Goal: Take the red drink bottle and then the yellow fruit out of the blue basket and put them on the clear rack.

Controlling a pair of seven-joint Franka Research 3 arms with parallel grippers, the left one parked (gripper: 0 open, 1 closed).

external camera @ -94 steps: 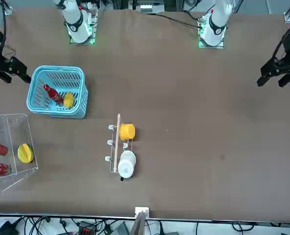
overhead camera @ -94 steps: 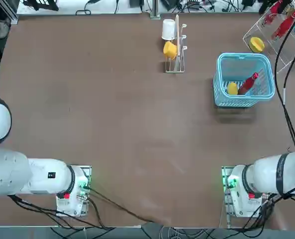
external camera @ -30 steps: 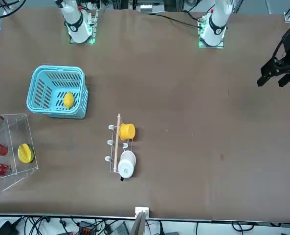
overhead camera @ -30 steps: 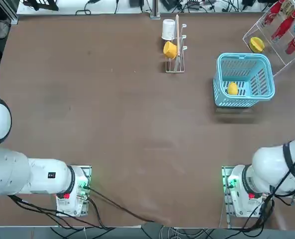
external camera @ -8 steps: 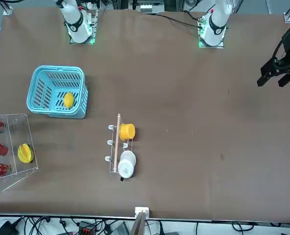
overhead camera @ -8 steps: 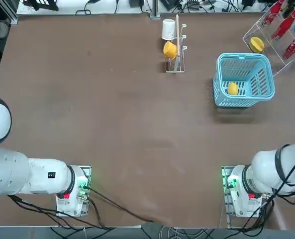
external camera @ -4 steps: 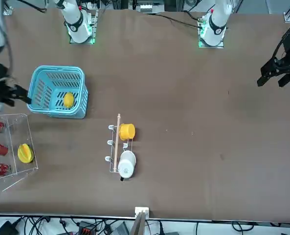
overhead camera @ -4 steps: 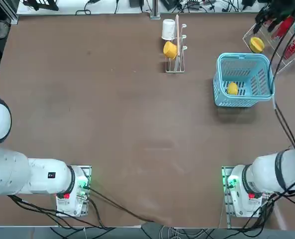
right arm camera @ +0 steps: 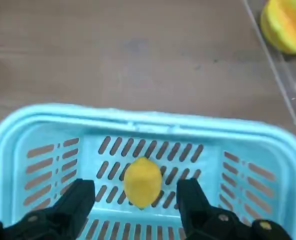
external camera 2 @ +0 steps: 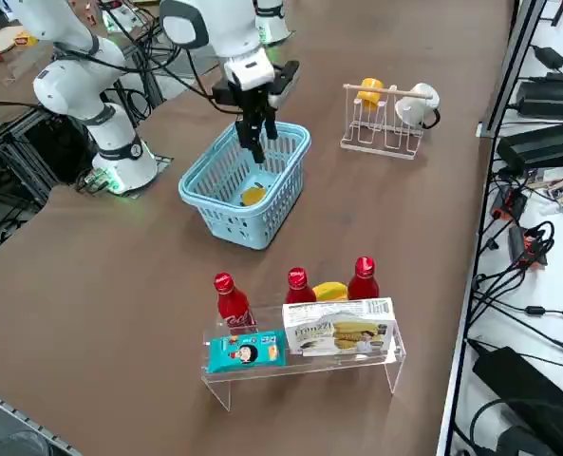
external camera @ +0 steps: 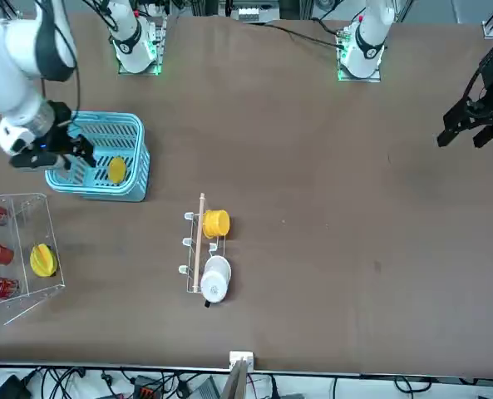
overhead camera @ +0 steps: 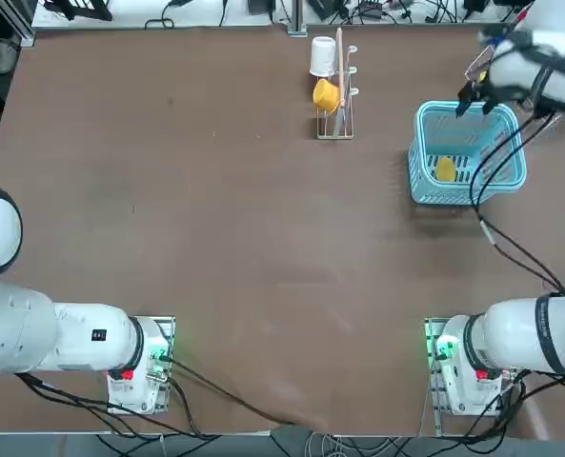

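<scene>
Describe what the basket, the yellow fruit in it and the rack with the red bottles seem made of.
Blue basket: molded plastic, satin; slots and rounded rim show it.
Yellow fruit: possibly real peel or matte plastic; the look leaves it open.
Clear rack: probably acrylic, glossy; see-through with pale edges.

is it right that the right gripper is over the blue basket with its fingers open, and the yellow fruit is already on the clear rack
Not quite: the yellow fruit is inside the blue basket, not on the clear rack, as the right wrist view shows. The right gripper is indeed over the basket with its fingers open.
</scene>
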